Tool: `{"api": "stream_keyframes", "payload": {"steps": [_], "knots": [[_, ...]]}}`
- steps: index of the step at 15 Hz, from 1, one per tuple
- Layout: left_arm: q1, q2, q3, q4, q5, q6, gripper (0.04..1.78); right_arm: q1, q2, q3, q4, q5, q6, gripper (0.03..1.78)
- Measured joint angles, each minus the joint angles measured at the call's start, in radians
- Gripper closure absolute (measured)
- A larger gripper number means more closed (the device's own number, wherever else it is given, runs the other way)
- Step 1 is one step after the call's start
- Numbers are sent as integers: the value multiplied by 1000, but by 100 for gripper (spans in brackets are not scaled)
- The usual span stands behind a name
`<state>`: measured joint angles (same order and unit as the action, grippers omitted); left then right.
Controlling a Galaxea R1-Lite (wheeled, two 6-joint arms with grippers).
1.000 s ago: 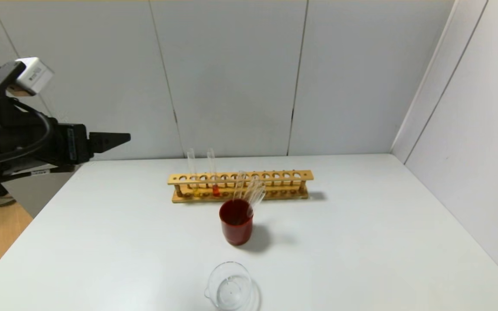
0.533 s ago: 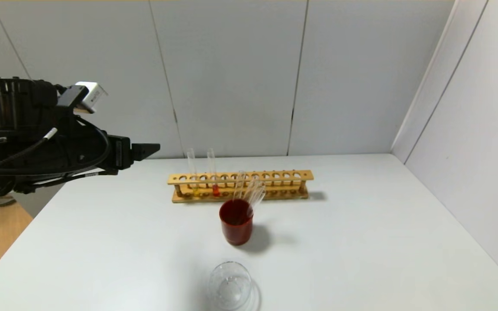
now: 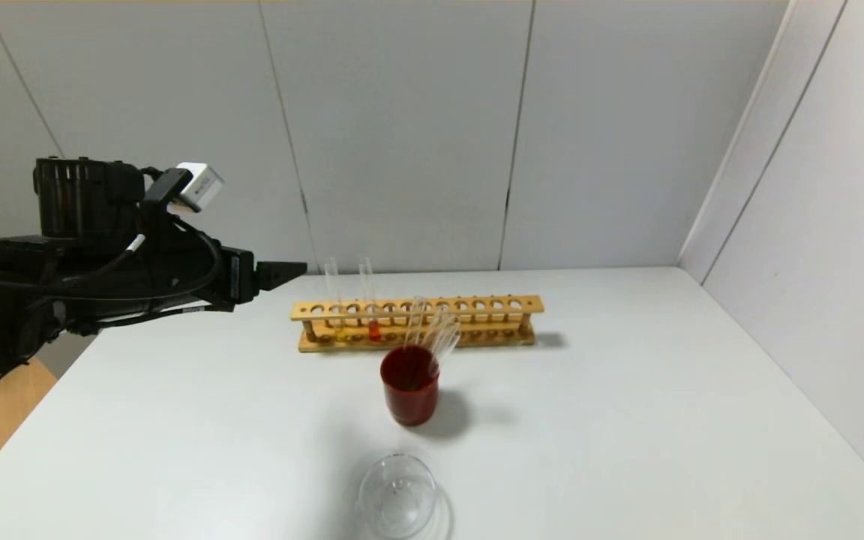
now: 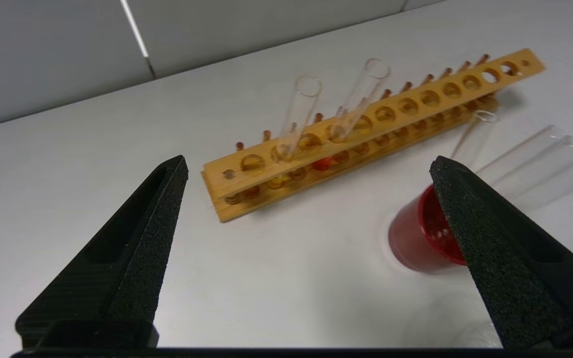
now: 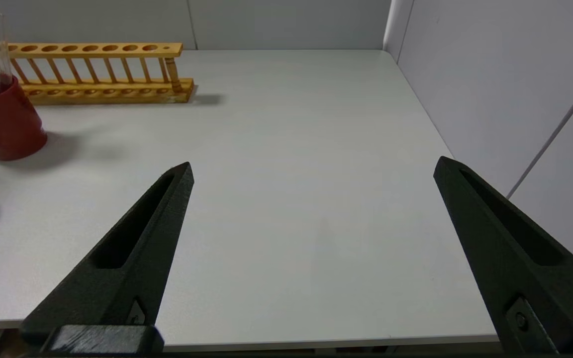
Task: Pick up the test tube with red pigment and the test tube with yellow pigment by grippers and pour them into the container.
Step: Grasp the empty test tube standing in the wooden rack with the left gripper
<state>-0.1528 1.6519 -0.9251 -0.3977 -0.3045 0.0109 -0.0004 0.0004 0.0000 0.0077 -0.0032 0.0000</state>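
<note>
Left hand (image 3: 293, 270): fingers apart, empty, left of yellow-pigment tube (image 3: 334, 300) in rack (image 3: 417, 321). Grip probably best above rack, squarely, sparing red-pigment tube (image 3: 368, 300).

White table (image 3: 627, 420) bears wooden rack (image 3: 417, 322), red cup (image 3: 409, 395), glass container (image 3: 396, 496).

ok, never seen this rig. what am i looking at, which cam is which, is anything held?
A two-armed robot at a white table. One picture looks down from its head; the other two come from cameras on its wrists, which is why black fingers frame them. The left gripper hangs open near a wooden rack holding the test tube with yellow pigment and the test tube with red pigment. Nearer: a red cup of empty tubes and the glass container. The right gripper is open over bare table. Nothing is held.
</note>
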Motion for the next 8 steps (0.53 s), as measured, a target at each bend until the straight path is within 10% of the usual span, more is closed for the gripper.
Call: {"api": "stream_keyframes", "payload": {"steps": [8], "knots": [[188,33,-14,2,-457,150,10,0,0,0,0,0,0,11]]}}
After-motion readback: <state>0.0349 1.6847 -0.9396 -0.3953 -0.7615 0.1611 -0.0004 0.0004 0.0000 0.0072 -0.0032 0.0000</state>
